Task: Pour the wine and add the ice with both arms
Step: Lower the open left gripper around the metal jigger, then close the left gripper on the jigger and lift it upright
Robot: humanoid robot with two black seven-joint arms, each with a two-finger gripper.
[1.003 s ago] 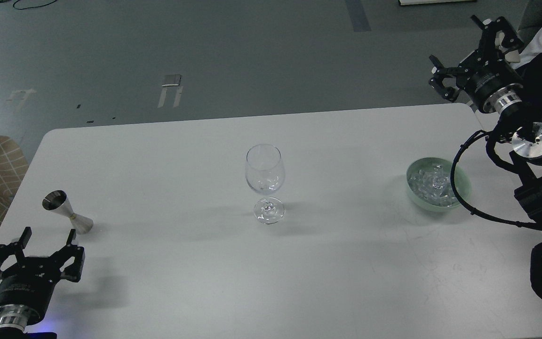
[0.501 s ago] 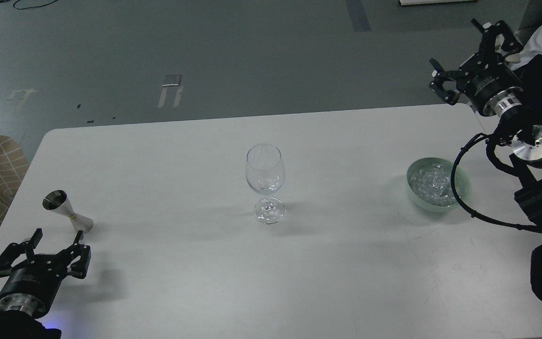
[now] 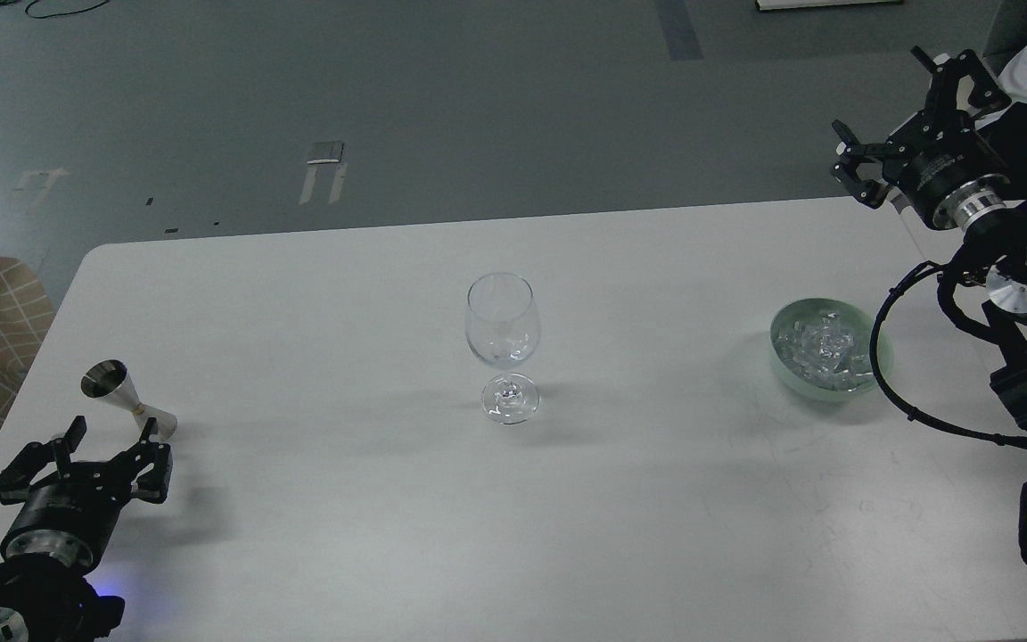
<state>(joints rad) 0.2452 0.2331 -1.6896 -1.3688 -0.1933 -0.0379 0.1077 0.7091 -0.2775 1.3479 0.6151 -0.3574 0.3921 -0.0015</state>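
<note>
- Presently, the black two-fingered left gripper is seen low and far to the left of the clear stemmed wine glass, its fingers spread apart and nothing held between them; the fingertips are aimed up-table toward the small silver metal double-cone jigger.
- Far to the right of the wine glass and beyond the table's back edge, the black two-fingered right gripper is held high, its fingers spread wide and empty, with the wrist bent back toward the silver joint disc.
- Close beside the left fingertips the jigger is found, standing upright on the table, the open cup at the top.
- Upright on the white rounded table stands the wine glass, stem vertical; no liquid can be made out in it.
- Right of the wine glass, the clear glassy ice chunks are piled in a pale green round bowl, across whose right side a looping black cable is draped.
</note>
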